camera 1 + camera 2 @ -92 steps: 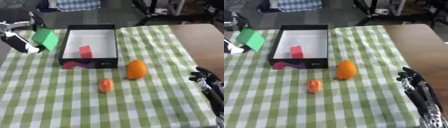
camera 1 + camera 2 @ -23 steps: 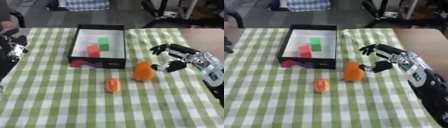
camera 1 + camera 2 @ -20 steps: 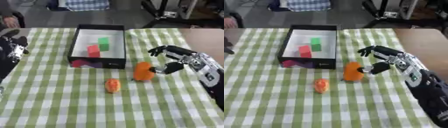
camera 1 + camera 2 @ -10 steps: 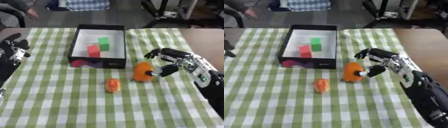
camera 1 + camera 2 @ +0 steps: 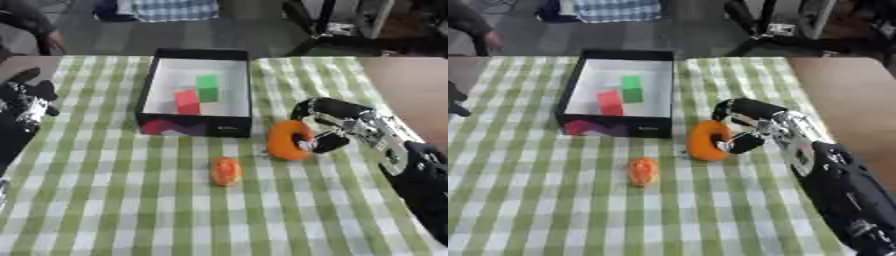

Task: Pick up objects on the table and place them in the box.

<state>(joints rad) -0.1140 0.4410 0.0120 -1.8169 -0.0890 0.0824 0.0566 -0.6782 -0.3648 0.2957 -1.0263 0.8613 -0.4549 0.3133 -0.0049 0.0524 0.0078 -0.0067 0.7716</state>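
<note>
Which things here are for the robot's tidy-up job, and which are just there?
For the job:
box
green block
red block
big orange thing
small orange thing
right hand

Just there:
checked tablecloth
left hand

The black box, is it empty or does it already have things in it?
Not empty. The black box is open on top, and a green block and a red block lie inside on its white floor.

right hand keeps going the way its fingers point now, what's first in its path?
The orange fruit. The right hand reaches leftward with its fingers curled round it, seemingly touching already. Past the fruit, that line probably leads toward the black box, though depth is unclear.
</note>
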